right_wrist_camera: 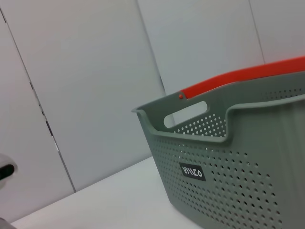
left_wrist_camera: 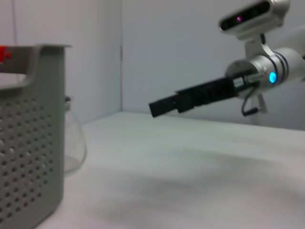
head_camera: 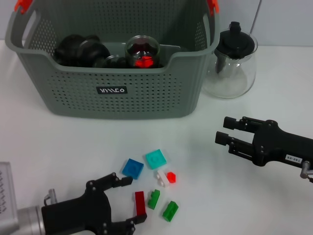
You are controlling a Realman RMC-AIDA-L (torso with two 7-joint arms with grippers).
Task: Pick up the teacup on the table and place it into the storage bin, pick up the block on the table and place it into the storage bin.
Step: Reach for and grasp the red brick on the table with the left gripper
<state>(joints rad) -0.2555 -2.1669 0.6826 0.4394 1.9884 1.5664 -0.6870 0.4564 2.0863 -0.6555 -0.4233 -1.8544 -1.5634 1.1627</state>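
You are looking at a matt grey perforated plastic storage bin (head_camera: 117,73), a clear glossy glass teapot (head_camera: 234,66) with black lid, small shiny plastic blocks (head_camera: 155,183), and a smooth white table (head_camera: 58,147).

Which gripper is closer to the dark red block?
Left. The left gripper has the dark red block between its open fingers; the right gripper hovers far off, near the teapot.

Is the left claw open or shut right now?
Open: the left claw has its fingers spread around the dark red block on the white table.
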